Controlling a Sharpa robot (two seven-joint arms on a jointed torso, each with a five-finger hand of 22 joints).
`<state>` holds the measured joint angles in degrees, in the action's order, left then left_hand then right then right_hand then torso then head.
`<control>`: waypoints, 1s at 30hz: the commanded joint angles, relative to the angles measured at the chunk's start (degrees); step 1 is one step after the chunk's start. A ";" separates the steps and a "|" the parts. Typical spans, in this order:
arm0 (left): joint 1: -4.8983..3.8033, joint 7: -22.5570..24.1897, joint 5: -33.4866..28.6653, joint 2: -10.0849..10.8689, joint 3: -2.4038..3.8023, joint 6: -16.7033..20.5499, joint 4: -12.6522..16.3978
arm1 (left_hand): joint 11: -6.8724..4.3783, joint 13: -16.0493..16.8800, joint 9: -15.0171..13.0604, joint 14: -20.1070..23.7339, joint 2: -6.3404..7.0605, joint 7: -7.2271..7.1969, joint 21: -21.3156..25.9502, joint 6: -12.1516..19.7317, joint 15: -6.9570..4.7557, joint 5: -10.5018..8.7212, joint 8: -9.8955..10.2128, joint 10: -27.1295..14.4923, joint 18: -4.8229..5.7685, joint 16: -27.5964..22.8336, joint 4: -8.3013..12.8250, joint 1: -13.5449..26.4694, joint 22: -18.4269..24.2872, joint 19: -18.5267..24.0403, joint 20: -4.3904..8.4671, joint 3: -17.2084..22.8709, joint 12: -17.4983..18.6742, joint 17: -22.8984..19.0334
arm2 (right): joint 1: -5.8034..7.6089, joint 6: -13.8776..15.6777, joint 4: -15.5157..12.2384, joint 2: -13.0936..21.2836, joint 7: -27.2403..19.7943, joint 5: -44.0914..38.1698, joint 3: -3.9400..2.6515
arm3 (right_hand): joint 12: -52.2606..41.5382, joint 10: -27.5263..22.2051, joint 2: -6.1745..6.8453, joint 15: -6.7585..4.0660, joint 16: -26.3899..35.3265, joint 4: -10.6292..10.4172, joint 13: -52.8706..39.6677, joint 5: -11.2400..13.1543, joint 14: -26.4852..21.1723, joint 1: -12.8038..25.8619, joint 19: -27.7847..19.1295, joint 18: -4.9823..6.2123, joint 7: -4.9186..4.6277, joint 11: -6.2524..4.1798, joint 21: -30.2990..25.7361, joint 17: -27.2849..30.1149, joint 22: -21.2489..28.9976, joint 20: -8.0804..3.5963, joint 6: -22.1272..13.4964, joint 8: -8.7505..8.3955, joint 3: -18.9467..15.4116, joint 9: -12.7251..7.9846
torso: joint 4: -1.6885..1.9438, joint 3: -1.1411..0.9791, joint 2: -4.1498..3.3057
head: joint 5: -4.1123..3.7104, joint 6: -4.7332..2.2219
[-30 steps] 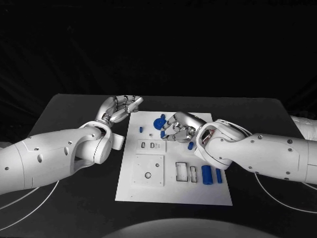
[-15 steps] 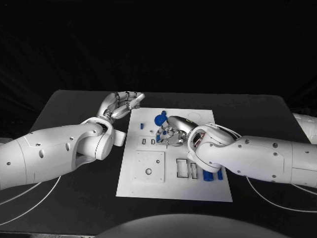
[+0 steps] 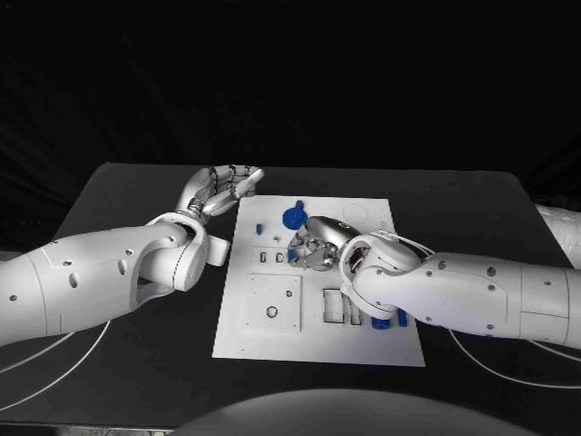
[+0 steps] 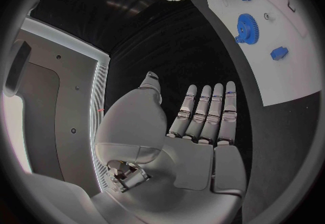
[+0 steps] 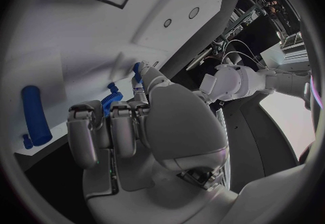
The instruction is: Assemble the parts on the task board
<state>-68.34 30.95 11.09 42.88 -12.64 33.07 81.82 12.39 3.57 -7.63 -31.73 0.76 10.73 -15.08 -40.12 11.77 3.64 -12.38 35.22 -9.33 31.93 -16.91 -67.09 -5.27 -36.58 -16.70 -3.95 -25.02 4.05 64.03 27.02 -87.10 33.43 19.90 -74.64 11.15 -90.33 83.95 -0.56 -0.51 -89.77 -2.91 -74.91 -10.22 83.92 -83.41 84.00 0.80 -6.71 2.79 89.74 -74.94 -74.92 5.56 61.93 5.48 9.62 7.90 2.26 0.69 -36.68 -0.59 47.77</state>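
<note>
The white task board (image 3: 320, 350) lies in the middle of the table. My right hand (image 3: 317, 243) hovers low over its far half with fingers curled, and it pinches a small blue part (image 5: 137, 70) at its fingertips, close to the board; a ribbed blue piece (image 5: 111, 98) sits just beside them. A blue gear (image 3: 293, 218) stands on the board's far end, also seen as the gear (image 4: 247, 26). My left hand (image 3: 222, 189) is held open off the board's far left corner, its fingers (image 4: 206, 110) straight and holding nothing.
A blue peg (image 3: 257, 230) stands near the board's left edge. A long blue cylinder (image 5: 35, 114) lies on the board's right side, mostly under my right forearm (image 3: 474, 291) in the head view. Rectangular slots (image 3: 332, 309) and a raised square plate (image 3: 273, 304) fill the near half.
My right hand has slid left and nearer across the board, and its forearm now covers most of the long blue parts. The left hand has stayed still.
</note>
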 commanded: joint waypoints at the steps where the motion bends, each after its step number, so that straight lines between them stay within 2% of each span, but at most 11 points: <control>1: -0.06 0.63 0.29 0.00 0.05 -0.53 0.17 | 0.05 0.02 -0.10 0.41 -0.60 3.85 0.19 0.35 -0.13 0.39 -0.30 0.51 0.57 -0.23 0.14 -0.02 0.07 0.37 0.10 0.14 0.33 0.09 | -0.20 0.84 0.17 -0.22 1.59 -1.58 0.02 | 0.33 6.05 0.04 0.38 -0.23 -0.02 -15.09 -0.01 6.08 0.53 6.00 -0.80 -0.02 0.37 0.26 -15.06 -15.08 0.40 2.00 -0.14 -0.38 0.06 | 0.02 -0.02 0.04 | -0.03 0.06; 13: -0.07 0.61 0.29 0.13 0.05 -0.51 0.26 | 0.05 0.02 -0.10 0.41 -0.60 3.85 0.19 0.35 -0.13 0.39 -0.30 0.51 0.57 -0.23 0.14 -0.02 0.07 0.37 0.10 0.14 0.33 0.09 | -0.38 1.46 0.38 -0.67 1.47 -1.66 0.02 | 0.33 6.05 0.13 0.57 -0.23 -0.12 -15.09 0.07 6.08 0.88 6.00 -0.80 -0.09 0.43 0.26 -15.06 -15.08 0.58 1.82 -0.44 -0.51 -0.09 | -0.02 0.01 0.02 | -0.17 0.06; 24: -0.07 0.63 0.29 0.14 0.05 -0.52 0.21 | 0.05 0.02 -0.12 0.42 -0.83 3.85 0.25 0.38 -0.12 0.49 -0.36 0.54 0.59 -0.22 0.15 -0.28 0.12 0.42 0.10 0.06 0.35 0.10 | -0.41 0.50 0.54 -0.77 1.40 -1.44 0.02 | 0.33 6.05 0.32 0.71 -0.23 -0.19 -15.09 0.18 6.08 1.21 6.00 -0.80 -0.16 0.51 0.26 -15.06 -15.08 0.73 1.67 -0.71 -0.67 -0.23 | 0.06 -0.02 0.07 | -0.11 0.28; 30: -0.07 0.59 0.29 0.22 0.05 -0.53 0.21 | 0.05 0.02 -0.12 0.42 -0.83 3.85 0.25 0.38 -0.12 0.49 -0.36 0.54 0.59 -0.22 0.15 -0.28 0.12 0.42 0.10 0.06 0.35 0.10 | -0.41 0.22 0.64 -0.88 1.36 -1.28 0.02 | 0.33 6.05 0.52 0.80 -0.23 -0.13 -15.09 0.15 6.08 1.35 6.00 -0.80 -0.14 0.53 0.26 -15.06 -15.08 0.86 1.20 -1.15 -0.74 -0.45 | -0.03 -0.03 0.01 | 0.00 0.27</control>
<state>-68.35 30.94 11.09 43.13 -12.64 33.07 81.90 12.39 3.57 -7.66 -31.73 0.38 10.73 -15.08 -40.12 11.77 3.93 -12.38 35.22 -9.33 31.93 -16.91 -67.47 -5.20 -36.58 -16.70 -3.95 -25.02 4.10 63.74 28.24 -86.53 32.63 20.87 -75.50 11.11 -90.33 83.95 -0.05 -0.10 -89.77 -3.08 -74.92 -10.16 83.92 -82.41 84.00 0.81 -7.54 2.78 89.74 -74.92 -74.90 5.97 62.91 4.60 9.16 7.50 2.27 0.66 -36.64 -0.60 48.06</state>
